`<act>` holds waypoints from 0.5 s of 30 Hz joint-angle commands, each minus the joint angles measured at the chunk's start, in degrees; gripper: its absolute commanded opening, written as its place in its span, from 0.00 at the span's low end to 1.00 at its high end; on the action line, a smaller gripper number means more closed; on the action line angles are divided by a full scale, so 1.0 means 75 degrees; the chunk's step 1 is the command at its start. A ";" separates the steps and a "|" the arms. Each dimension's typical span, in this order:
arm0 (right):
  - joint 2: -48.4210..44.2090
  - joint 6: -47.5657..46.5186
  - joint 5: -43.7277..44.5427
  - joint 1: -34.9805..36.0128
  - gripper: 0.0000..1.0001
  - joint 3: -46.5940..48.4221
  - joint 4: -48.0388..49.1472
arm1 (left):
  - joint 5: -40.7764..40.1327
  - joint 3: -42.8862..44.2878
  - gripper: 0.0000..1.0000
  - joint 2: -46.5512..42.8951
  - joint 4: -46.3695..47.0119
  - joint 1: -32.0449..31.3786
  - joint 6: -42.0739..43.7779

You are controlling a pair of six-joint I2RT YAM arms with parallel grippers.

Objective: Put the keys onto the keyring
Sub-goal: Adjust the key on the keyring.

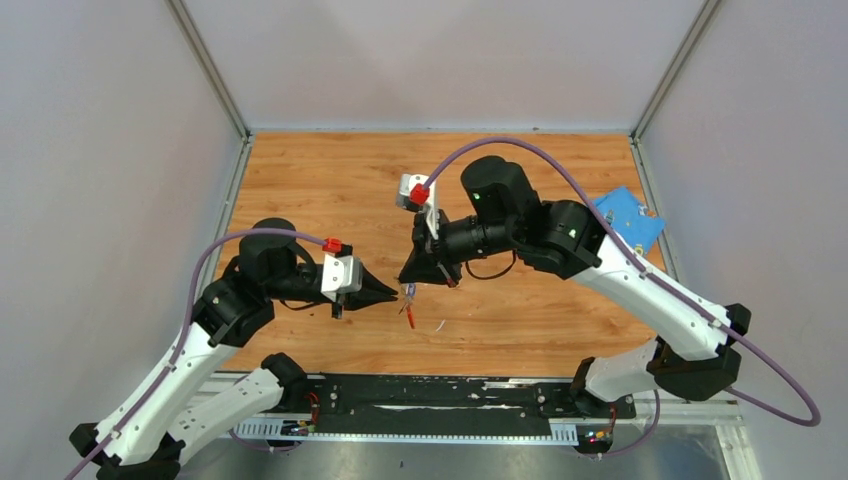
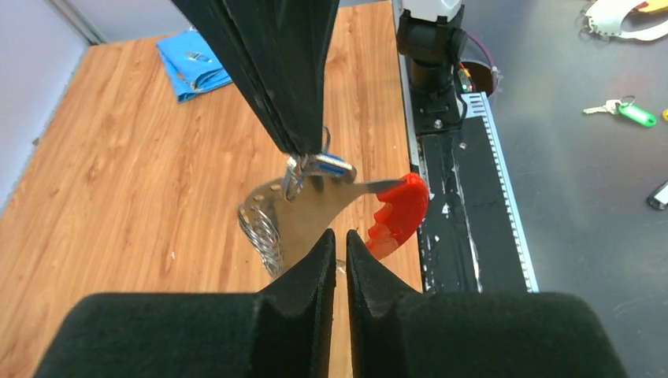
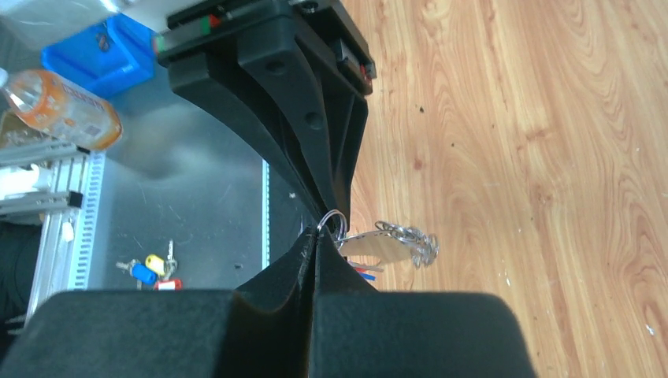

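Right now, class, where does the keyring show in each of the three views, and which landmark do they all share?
Top external: keyring, low centre, hanging over the wood.
Left wrist: keyring, centre, red end pointing right.
Right wrist: keyring, centre, just below the middle.
Shared landmark: the wooden tabletop behind it in every view.

We looked down on a wood-grain surface (image 1: 330, 180), framed by metal posts and pale walls on three sides. A blue cloth (image 1: 627, 219) lay crumpled directly on it in the far right corner, close to the right edge. Near the middle, toward the front, a small pale streak (image 1: 438, 325) showed on the wood; we could not tell what it was. A black rail (image 1: 430, 395) ran along the near edge.
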 commanded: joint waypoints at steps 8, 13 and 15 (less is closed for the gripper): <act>0.0830 -0.0971 0.0568 0.0574 0.00 0.1214 -0.2046 | 0.0352 0.0484 0.13 0.0177 -0.0579 -0.0019 0.0571; 0.0903 -0.0982 0.0145 0.0568 0.00 0.1250 -0.1989 | 0.0300 0.0439 0.20 0.0152 -0.0577 -0.0019 0.0563; 0.0937 -0.0988 0.0024 0.0576 0.00 0.1246 -0.1983 | 0.0311 0.0450 0.26 0.0171 -0.0583 -0.0019 0.0561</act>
